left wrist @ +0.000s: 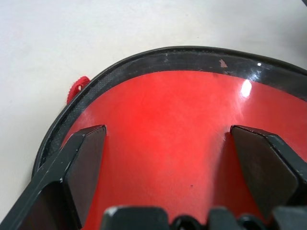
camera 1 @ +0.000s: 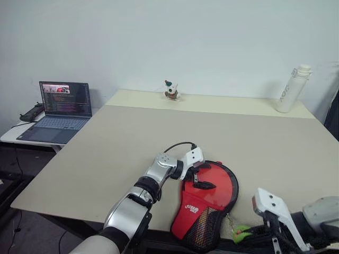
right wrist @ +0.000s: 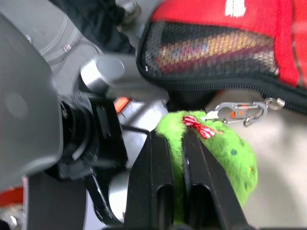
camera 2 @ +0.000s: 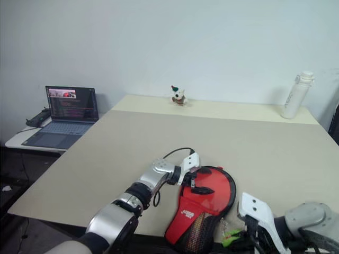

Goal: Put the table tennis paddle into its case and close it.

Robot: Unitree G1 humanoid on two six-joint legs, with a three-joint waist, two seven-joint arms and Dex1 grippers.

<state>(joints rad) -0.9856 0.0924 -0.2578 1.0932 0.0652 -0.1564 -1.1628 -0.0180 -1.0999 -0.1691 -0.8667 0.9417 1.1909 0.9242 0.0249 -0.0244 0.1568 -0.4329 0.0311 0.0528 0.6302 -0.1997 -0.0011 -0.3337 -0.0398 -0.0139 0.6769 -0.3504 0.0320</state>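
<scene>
The big flat beige table (camera 1: 132, 143) has a pale strip along its far edge. Beside it on the robot's left is a small white side table (camera 1: 13, 132) with an open grey laptop (camera 1: 58, 114) on it, its screen lit.

Near the front edge of the big table lies the case (camera 1: 198, 211), a soft pouch shaped like a paddle, red on top with a white logo, a black mesh pocket at its narrow end and a black zipper rim. Its narrow end hangs a little over the table edge. The table tennis paddle (left wrist: 172, 124), with its round red rubber face, lies in the wide part of the case, inside the black rim.

The left gripper (camera 1: 202, 179) rests on that red face with its two black fingers (left wrist: 86, 163) spread wide apart, holding nothing.

At the far right stands a tall white bottle (camera 1: 293, 89). A small white toy figure (camera 1: 171, 90) sits at the far edge.

The right gripper (right wrist: 177, 139) is low by the front edge, fingers close together, pinching a fluffy green ring (right wrist: 230, 158) with a tiny red bow. A little silver clip (right wrist: 239, 112) joins the ring to the case.
</scene>
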